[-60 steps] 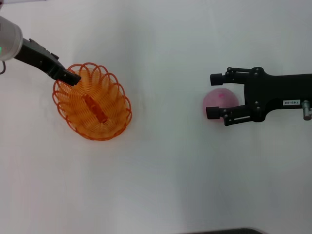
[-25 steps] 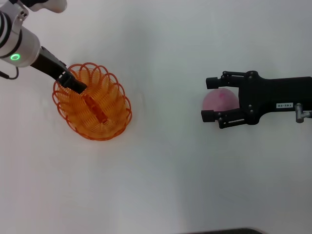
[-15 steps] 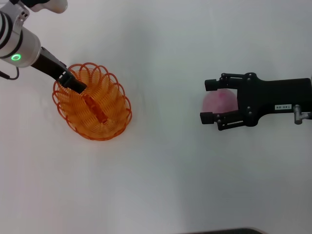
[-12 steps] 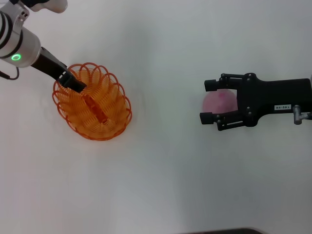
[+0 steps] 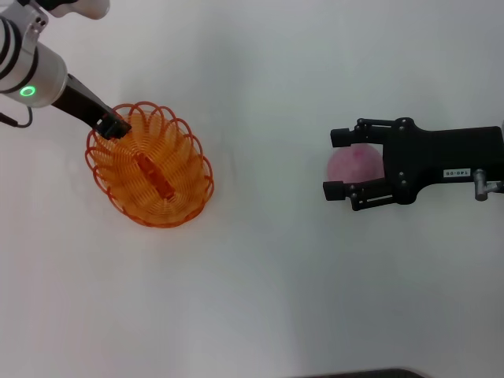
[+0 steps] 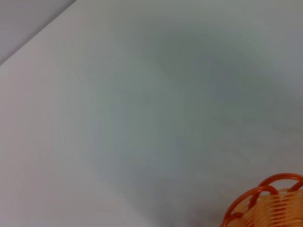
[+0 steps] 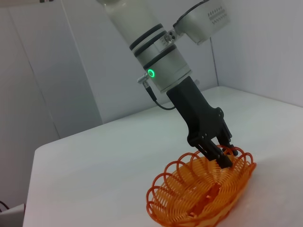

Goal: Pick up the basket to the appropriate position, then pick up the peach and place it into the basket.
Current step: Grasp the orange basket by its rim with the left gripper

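On the far left of your head view, the left end effector (image 5: 116, 126) reaches down at a slant to the scalloped rim of the basket (image 5: 150, 165), at the rim's far-left part. From the right wrist view you can see its dark fingers (image 7: 222, 158) still partly open and closing right at the rim loops, one seeming to sit inside the rim, but you cannot tell whether they actually pinch the wire. The basket sits flat on the white bench (image 5: 260, 268), its flat orange base strip showing through the middle; the left wrist view catches only a few orange loops of it at a corner of that picture. Moving right across a wide bare stretch of bench, you come to the peach (image 5: 354, 164), resting on the surface well apart from the basket. The right end effector (image 5: 339, 164) comes in from the right edge with its two fingers spread wide, one on either side of the peach. The pads stand off from the pink skin, so it grips nothing.
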